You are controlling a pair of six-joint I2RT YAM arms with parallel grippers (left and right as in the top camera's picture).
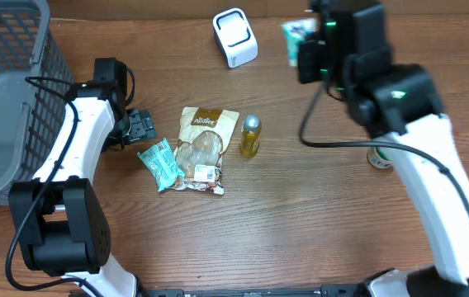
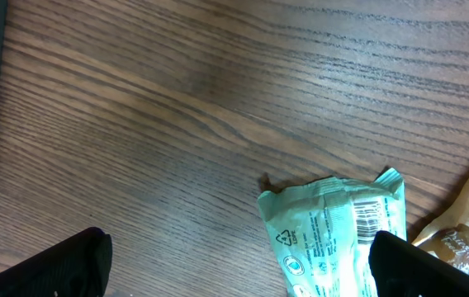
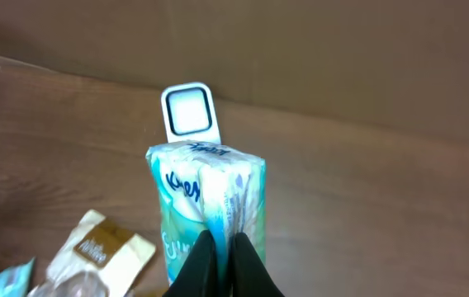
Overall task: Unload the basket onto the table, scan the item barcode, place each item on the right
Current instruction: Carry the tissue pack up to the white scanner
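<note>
My right gripper [image 3: 222, 247] is shut on the seam of a green and white tissue pack [image 3: 206, 190] and holds it upright above the table. The white scanner [image 3: 190, 111] stands just beyond the pack. From overhead, the pack [image 1: 295, 37] hangs a little right of the scanner [image 1: 235, 37], with the right gripper [image 1: 313, 51] behind it. My left gripper [image 2: 243, 268] is open low over the wood. A green snack packet [image 2: 333, 235] with a printed barcode lies by its right finger [image 2: 433, 268].
A brown snack bag [image 1: 202, 148] and a small yellow bottle [image 1: 250, 136] lie mid-table, next to the green packet [image 1: 159, 164]. A grey wire basket [image 1: 3, 91] fills the left edge. A small round object [image 1: 381, 158] sits on the right, by the right arm.
</note>
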